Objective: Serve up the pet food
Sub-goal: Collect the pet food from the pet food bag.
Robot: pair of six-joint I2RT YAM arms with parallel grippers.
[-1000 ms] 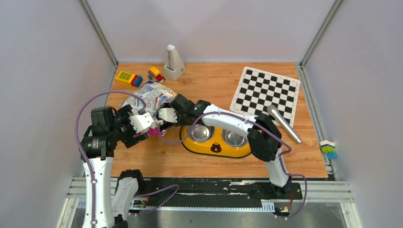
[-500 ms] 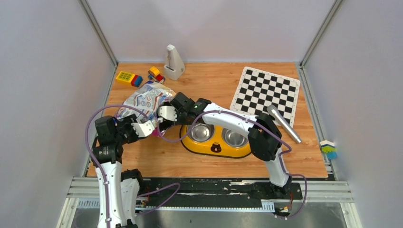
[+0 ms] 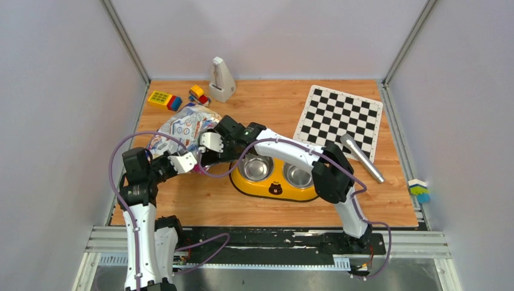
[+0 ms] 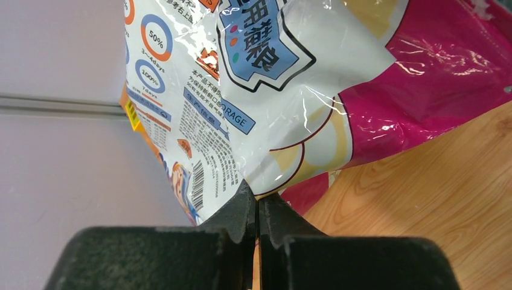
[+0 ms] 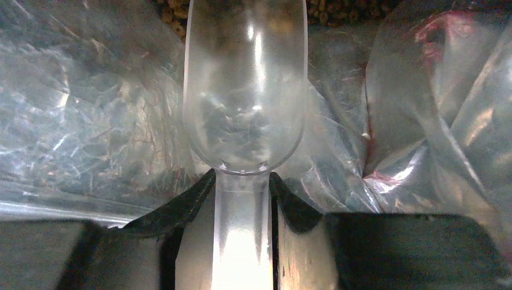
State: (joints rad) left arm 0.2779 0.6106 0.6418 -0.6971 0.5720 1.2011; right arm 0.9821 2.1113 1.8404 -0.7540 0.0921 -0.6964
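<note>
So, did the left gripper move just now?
Yes. The left gripper moved down slightly and pinched shut on the cat food bag.

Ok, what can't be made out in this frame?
- Right wrist view: kibble shows only as a strip at the top edge; the scoop covers the rest.
- Same view: whether the scoop holds any; glare on the clear plastic hides it.
- Top view: the bag mouth is hidden by the right end effector.
- Top view: the left bowl lies partly under the right arm.
</note>
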